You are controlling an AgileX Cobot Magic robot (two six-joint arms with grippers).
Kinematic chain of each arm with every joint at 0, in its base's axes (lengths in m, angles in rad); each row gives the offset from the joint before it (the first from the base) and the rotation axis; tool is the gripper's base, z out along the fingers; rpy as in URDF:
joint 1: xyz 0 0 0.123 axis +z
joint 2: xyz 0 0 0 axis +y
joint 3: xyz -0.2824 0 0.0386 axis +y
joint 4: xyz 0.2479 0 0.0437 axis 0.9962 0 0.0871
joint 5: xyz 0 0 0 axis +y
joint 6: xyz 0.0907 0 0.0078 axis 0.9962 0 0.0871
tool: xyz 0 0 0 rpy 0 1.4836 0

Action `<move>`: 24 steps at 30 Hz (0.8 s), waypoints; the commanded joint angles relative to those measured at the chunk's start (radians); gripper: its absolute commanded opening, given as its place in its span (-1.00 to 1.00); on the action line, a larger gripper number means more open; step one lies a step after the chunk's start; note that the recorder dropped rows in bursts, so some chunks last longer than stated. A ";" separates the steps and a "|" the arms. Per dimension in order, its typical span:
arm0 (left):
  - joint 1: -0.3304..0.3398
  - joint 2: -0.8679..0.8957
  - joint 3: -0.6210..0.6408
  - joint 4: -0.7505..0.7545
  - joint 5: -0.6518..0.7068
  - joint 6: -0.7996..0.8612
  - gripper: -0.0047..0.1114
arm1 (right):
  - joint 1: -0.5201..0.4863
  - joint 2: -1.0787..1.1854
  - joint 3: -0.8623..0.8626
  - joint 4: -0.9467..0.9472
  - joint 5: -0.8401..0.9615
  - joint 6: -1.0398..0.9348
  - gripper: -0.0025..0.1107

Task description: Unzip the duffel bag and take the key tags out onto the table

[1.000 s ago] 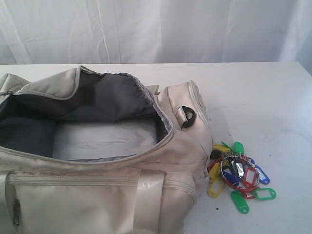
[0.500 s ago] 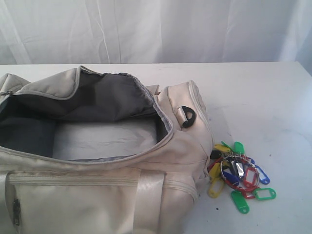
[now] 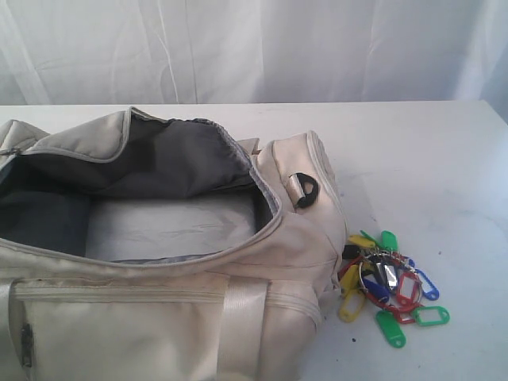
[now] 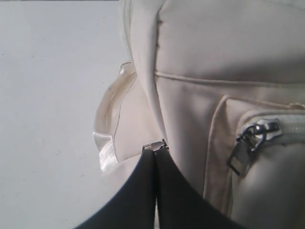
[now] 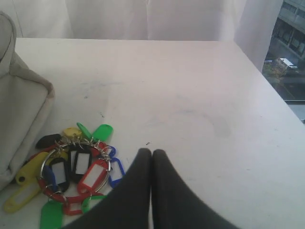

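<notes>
The cream duffel bag (image 3: 159, 317) lies unzipped on the white table (image 3: 413, 151), its grey lining showing and nothing seen inside. The key tags (image 3: 389, 279) lie in a coloured bunch on the table just off the bag's right end. Neither gripper shows in the exterior view. In the right wrist view my right gripper (image 5: 151, 152) is shut and empty, just beside the key tags (image 5: 71, 171) and apart from them. My left gripper (image 4: 156, 151) is shut at the bag's end wall (image 4: 214, 57). A small metal piece (image 4: 155, 145) sits at its tips; whether it is pinched I cannot tell.
A dark D-ring (image 3: 304, 190) sits on the bag's right end. A pale webbing strap loop (image 4: 107, 138) and a side pocket's dark zipper pull (image 4: 245, 148) are near my left gripper. The table's right edge (image 5: 281, 100) borders a window.
</notes>
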 commanded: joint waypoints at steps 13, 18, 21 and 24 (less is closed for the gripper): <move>0.036 -0.005 0.002 -0.004 0.005 -0.006 -0.92 | -0.005 -0.005 0.005 0.022 -0.010 -0.006 -0.96; 0.036 -0.005 0.002 -0.004 0.005 -0.006 -0.92 | 0.027 -0.005 0.005 0.046 -0.012 -0.006 -0.96; 0.036 -0.005 0.002 -0.004 0.005 -0.006 -0.92 | 0.071 -0.005 0.005 0.046 -0.010 -0.006 -0.96; 0.036 -0.005 0.002 -0.004 0.005 -0.006 -0.92 | 0.073 -0.005 0.005 0.034 -0.008 -0.004 -0.96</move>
